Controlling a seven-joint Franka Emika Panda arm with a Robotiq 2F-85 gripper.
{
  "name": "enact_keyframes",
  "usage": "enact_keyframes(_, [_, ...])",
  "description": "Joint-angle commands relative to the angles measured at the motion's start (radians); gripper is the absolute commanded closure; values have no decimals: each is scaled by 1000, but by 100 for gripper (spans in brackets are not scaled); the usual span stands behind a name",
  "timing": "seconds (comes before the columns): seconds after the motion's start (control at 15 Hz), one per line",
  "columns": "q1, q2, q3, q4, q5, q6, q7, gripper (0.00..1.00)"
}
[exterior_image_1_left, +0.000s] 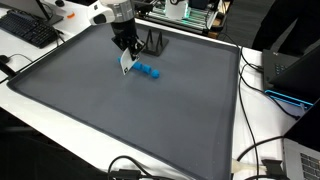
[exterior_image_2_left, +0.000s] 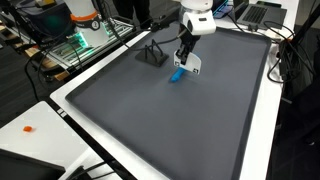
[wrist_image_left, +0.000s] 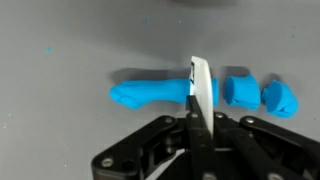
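Note:
My gripper (wrist_image_left: 200, 120) is shut on a thin white blade (wrist_image_left: 200, 84), held upright with its edge down on a blue dough roll (wrist_image_left: 150, 95). Two short cut blue pieces (wrist_image_left: 240, 91) (wrist_image_left: 280, 98) lie just to the right of the blade. In both exterior views the gripper (exterior_image_1_left: 125, 48) (exterior_image_2_left: 186, 52) stands over the blue dough (exterior_image_1_left: 148, 71) (exterior_image_2_left: 177, 74) near the far part of the grey mat (exterior_image_1_left: 130, 120) (exterior_image_2_left: 170, 130). The white blade (exterior_image_1_left: 126, 63) (exterior_image_2_left: 191, 65) shows below the fingers.
A small black stand (exterior_image_1_left: 152, 42) (exterior_image_2_left: 152, 53) sits on the mat just behind the gripper. A keyboard (exterior_image_1_left: 30, 30) lies off the mat. Cables (exterior_image_1_left: 262, 150) and a laptop (exterior_image_1_left: 295, 65) lie along one side. A rack with electronics (exterior_image_2_left: 75, 40) stands beyond the mat.

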Motion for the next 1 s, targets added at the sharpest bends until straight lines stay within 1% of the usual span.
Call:
enact_keyframes(0.0, [-2,16,-4,-17,-25,-3,5,99])
enact_keyframes(0.53, [-3,38,2,-39,-17,13,1,99])
enact_keyframes(0.93, [-9,44,19,-43,19,9,-5,99])
